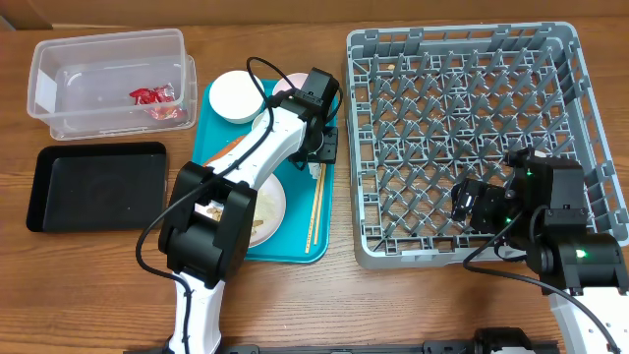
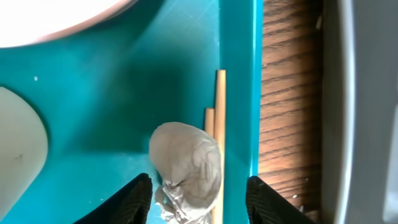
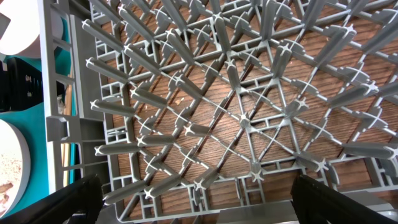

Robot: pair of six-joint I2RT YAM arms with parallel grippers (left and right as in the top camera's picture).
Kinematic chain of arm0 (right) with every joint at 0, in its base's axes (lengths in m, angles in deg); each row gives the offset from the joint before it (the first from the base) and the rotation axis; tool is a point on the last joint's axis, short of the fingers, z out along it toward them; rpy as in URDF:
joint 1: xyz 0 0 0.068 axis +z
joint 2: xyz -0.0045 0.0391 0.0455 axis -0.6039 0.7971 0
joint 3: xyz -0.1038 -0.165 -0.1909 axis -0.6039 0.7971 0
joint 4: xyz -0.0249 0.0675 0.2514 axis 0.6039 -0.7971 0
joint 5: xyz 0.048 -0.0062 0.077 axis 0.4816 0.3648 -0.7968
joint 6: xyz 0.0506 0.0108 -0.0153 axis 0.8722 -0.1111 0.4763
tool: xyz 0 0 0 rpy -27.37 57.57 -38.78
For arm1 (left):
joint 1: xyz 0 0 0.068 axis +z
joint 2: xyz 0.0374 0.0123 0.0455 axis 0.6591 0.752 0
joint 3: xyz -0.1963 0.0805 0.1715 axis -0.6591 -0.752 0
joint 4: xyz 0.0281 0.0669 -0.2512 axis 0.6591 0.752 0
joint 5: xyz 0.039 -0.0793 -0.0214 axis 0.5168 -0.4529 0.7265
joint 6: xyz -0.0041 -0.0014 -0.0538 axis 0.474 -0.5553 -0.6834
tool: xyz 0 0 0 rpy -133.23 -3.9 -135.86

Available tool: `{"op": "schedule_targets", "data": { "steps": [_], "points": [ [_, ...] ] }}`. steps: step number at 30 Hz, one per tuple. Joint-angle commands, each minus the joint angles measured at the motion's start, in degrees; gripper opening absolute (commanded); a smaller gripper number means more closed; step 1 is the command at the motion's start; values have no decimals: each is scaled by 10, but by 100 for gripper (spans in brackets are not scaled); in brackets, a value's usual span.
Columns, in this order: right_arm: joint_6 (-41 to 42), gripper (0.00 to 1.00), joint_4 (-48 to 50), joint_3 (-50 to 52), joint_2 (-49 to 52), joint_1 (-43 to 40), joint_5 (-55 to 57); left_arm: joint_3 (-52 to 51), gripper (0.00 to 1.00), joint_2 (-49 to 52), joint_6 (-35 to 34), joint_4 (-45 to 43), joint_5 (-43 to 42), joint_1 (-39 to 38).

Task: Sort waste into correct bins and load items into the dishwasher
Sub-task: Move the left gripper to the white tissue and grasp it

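My left gripper (image 2: 199, 202) hangs open over the right side of the teal tray (image 2: 124, 93), its fingers either side of a crumpled white paper wad (image 2: 186, 165). The left finger is close to the wad and the right finger stands apart from it. The wad lies against the wooden chopsticks (image 2: 219, 112). In the overhead view the left gripper (image 1: 324, 146) is above the upper ends of the chopsticks (image 1: 314, 211). A red wrapper (image 1: 152, 96) lies in the clear tub (image 1: 59, 59). My right gripper (image 1: 474, 204) is open and empty over the grey dish rack (image 1: 462, 88).
The black tray (image 1: 93, 187) sits at the left, below the tub. On the teal tray (image 1: 221, 128) are a white bowl (image 1: 236, 95) and a plate (image 1: 267, 208) with tan scraps. A strip of bare wood (image 2: 289, 93) separates the teal tray from the rack.
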Motion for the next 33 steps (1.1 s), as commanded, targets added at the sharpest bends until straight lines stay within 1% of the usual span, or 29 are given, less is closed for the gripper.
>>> {"op": "schedule_targets", "data": {
  "steps": [1,4,11,15,19,24,26,28,29,30,32,33],
  "points": [
    [2,100,3,-17,-1,3,5,2,49,14,-10,0,23,-1],
    [2,100,3,-17,-1,3,5,2,45,14,-10,-1,23,-1],
    [3,100,3,-17,-1,3,5,2,44,14,-10,6,23,-1],
    [2,100,3,-17,-1,3,5,2,47,15,-10,10,23,-1],
    [3,100,3,-17,-1,3,5,2,42,15,-10,12,23,-1],
    [3,100,3,-17,-1,3,5,2,41,22,-10,14,23,-2],
    [3,100,2,-17,-1,3,5,2,36,22,-10,13,23,-2],
    [2,100,2,-17,-1,3,5,2,22,22,-10,12,23,-2],
    [2,100,2,-17,-1,3,5,2,17,22,-10,12,23,-2],
    [2,100,2,-17,-1,3,5,3,10,21,-10,13,23,-2],
    [2,100,2,-17,-1,3,5,5,4,17,-5,13,24,0],
    [2,100,1,-17,-1,3,5,12,4,12,-3,20,26,0]
  ]
}}
